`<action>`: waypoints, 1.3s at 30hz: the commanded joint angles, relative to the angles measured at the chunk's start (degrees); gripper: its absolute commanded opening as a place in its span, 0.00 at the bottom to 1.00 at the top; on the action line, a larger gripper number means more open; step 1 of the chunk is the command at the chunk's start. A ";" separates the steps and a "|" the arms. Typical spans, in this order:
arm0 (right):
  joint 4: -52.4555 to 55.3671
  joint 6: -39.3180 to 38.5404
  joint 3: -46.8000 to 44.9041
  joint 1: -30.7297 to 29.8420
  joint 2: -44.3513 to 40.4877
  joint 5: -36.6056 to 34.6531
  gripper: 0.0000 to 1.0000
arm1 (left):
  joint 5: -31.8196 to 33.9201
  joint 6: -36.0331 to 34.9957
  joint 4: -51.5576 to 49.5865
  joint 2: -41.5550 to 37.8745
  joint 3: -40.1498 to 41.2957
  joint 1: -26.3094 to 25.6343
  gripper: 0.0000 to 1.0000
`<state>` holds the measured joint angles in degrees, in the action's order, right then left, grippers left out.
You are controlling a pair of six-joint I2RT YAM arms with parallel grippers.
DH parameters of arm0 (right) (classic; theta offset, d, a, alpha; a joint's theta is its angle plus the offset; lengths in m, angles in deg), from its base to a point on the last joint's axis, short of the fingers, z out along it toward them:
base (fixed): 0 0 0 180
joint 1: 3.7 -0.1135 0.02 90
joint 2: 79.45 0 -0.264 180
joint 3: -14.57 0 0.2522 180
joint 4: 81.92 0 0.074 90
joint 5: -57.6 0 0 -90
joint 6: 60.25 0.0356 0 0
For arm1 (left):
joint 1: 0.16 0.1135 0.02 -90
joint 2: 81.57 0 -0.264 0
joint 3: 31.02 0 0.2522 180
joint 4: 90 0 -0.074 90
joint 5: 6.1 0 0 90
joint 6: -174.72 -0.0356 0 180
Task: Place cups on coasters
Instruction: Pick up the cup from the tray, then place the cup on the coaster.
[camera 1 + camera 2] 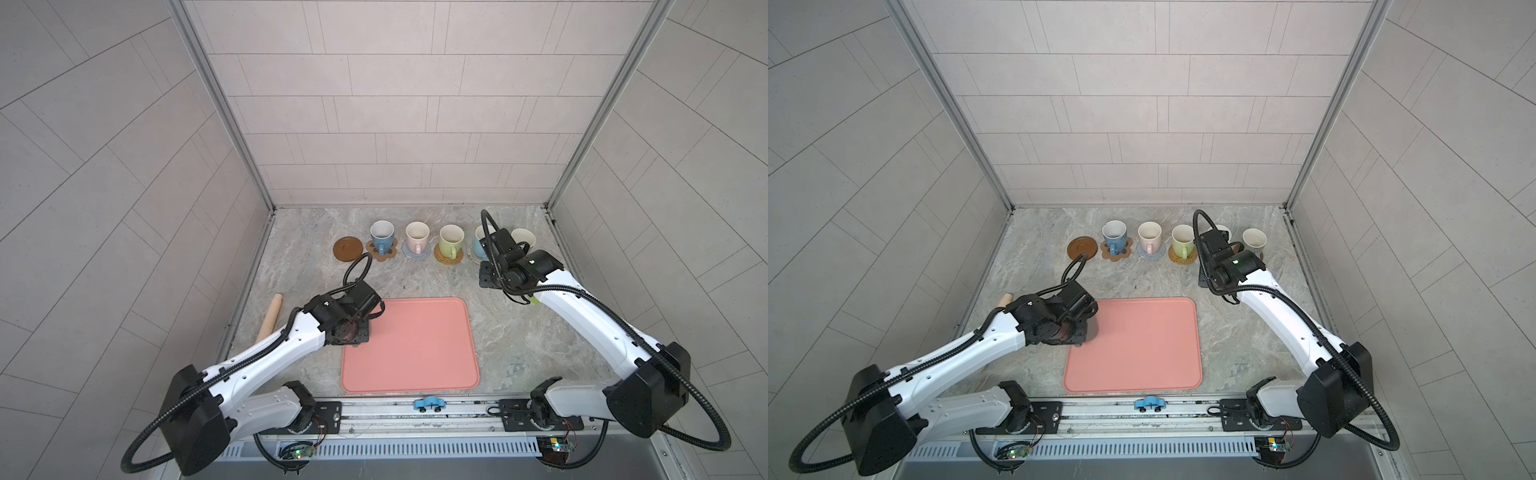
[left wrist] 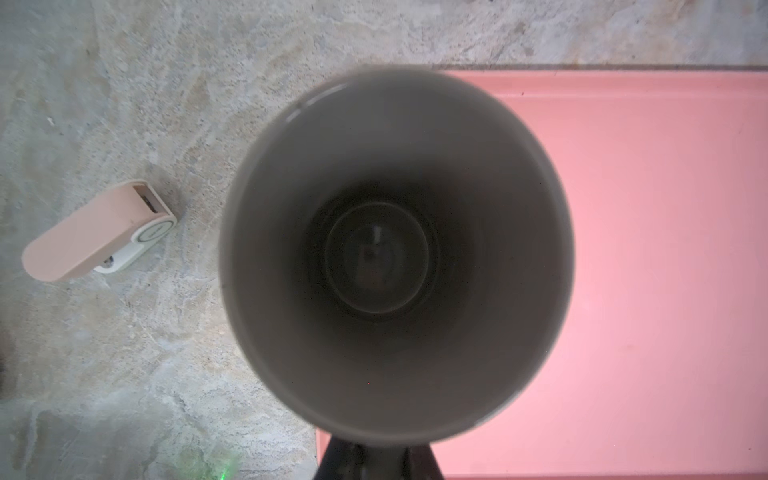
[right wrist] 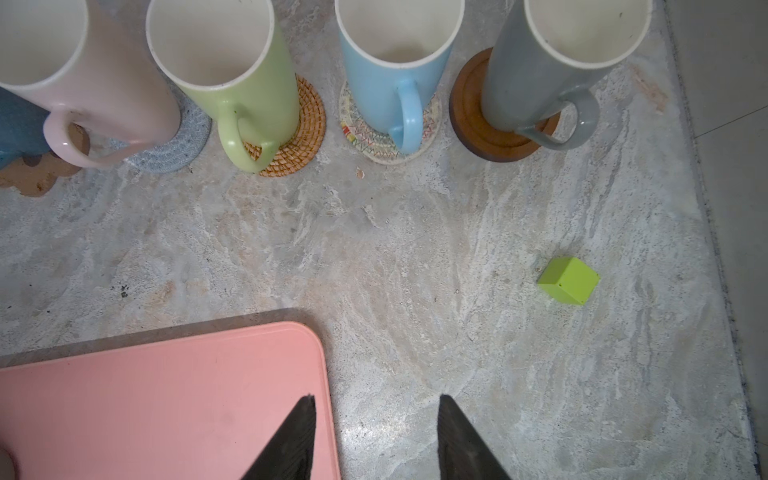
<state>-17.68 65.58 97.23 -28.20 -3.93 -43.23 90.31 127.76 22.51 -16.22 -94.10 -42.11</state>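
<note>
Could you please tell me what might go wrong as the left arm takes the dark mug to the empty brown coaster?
1. The left gripper seems to hold the dark mug at one side only, so the mug may tilt or slip on the way.
2. The empty brown coaster lies close beside a blue mug. Setting the dark mug down there could knock that neighbour.

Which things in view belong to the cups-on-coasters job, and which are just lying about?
Job: dark grey mug; blue mug, pink mug, green mug, light blue mug, grey mug and the coasters under them; empty brown coaster.
Lying about: pink tray, wooden roller, green cube, blue toy car, small pink gadget.
</note>
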 commanded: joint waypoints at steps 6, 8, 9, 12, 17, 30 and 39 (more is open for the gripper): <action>1.55 0.55 0.62 -0.29 -1.56 -1.62 0.50 | 3.19 -3.28 3.27 -1.22 -2.42 2.58 0.08; 1.64 0.55 0.62 -0.25 -1.61 -1.65 0.50 | 2.67 -3.15 3.62 -1.08 -1.91 2.62 0.08; 1.69 0.55 0.53 -0.28 -1.70 -1.71 0.50 | 2.08 -2.99 3.59 -0.94 -1.77 2.60 0.08; 1.74 0.53 0.35 -0.28 -1.88 -1.99 0.50 | -0.37 -3.09 3.37 -0.23 -0.87 2.66 0.08; 1.62 0.78 0.00 -0.25 -2.04 -1.86 0.50 | -3.57 -3.34 4.01 1.46 1.27 2.63 0.08; 1.82 1.12 -0.74 -0.28 -3.28 -2.35 0.50 | -3.56 -3.14 5.97 2.51 3.99 2.61 0.13; 2.08 1.25 -1.05 -0.29 -3.80 -2.36 0.50 | -3.55 -3.07 7.33 4.70 3.53 2.64 0.18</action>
<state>-17.34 66.02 97.15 -28.20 -5.98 -44.25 86.55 124.70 30.96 -13.14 -91.06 -39.75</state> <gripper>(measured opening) 0.500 0.175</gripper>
